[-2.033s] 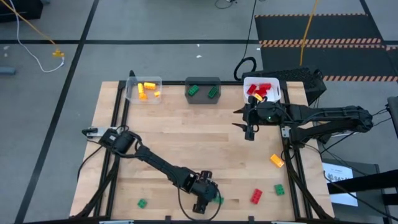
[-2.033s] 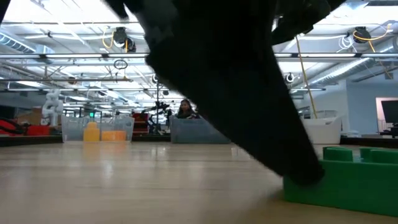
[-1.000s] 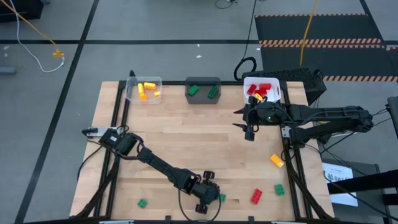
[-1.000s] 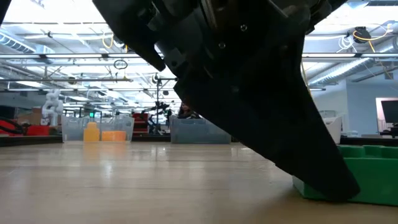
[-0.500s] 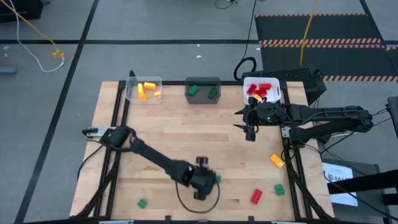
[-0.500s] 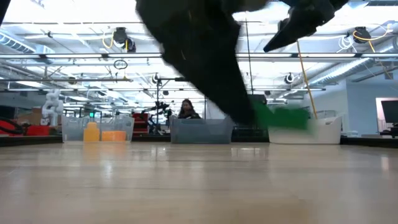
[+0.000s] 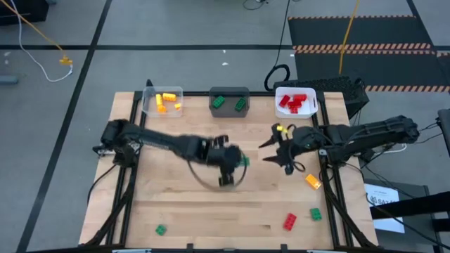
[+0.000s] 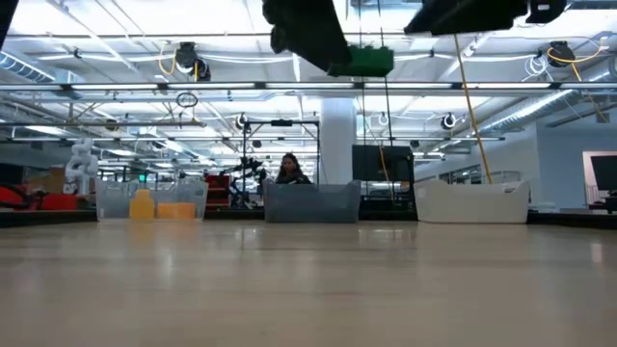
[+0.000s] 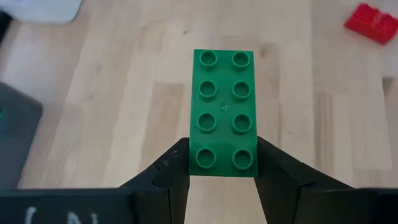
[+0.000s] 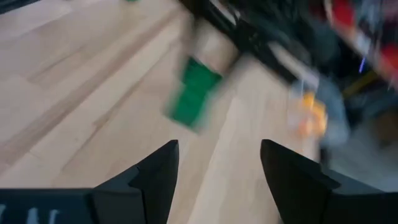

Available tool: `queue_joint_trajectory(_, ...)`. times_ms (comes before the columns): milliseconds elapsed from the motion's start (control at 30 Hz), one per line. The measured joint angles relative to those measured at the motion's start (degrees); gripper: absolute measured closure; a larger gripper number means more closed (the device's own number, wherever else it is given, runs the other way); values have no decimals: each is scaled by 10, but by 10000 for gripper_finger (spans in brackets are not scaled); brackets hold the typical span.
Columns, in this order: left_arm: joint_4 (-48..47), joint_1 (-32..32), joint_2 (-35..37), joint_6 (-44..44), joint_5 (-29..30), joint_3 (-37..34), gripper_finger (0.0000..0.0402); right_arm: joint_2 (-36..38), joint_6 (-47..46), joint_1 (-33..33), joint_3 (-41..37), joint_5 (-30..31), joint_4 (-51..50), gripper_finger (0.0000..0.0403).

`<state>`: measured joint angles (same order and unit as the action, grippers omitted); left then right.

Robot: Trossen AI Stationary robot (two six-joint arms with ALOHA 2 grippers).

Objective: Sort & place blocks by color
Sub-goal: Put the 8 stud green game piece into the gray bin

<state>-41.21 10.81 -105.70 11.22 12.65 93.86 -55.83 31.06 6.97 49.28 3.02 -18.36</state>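
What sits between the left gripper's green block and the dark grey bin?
Only bare wood, per the high view: the green block in the left gripper is separated from the dark grey bin by open tabletop.

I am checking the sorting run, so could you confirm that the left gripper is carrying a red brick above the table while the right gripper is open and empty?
Not quite: the brick is green, not red. The left wrist view shows the left gripper shut on a green brick above the table. The right gripper is indeed open and empty.

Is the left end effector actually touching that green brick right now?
Touching. In the left wrist view the left end effector has a finger pressed against each long side of the green brick, with no gap showing.
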Motion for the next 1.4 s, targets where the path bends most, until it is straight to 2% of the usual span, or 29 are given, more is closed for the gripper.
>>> queue_joint_trajectory(100,13,-41,12,-8,-80,0,259,-14,66,27,0,4,29,192)
queue_joint_trajectory(200,35,-69,16,-18,-160,0,259,-36,89,42,0,24,41,195)
queue_joint_trajectory(300,61,-85,16,-21,-204,0,259,-60,99,50,0,60,40,195)
queue_joint_trajectory(433,71,-91,16,-19,-209,-1,259,-77,104,55,0,93,58,195)
queue_joint_trajectory(667,94,-88,18,-17,-212,0,258,-85,131,55,0,95,127,204)
queue_joint_trajectory(767,92,-85,18,-16,-205,0,242,-91,133,55,0,122,133,238)
queue_joint_trajectory(900,83,-82,17,-15,-205,0,234,-99,143,58,0,134,133,314)
queue_joint_trajectory(1067,68,-82,17,-20,-183,0,237,-108,158,66,0,152,139,319)
queue_joint_trajectory(1200,15,-86,17,-41,-107,3,217,-108,142,65,0,168,133,319)
queue_joint_trajectory(1267,-56,-91,18,-43,-63,0,203,-107,135,65,-1,188,114,319)
queue_joint_trajectory(1400,-121,-98,16,-40,15,0,181,-106,138,49,0,216,99,319)
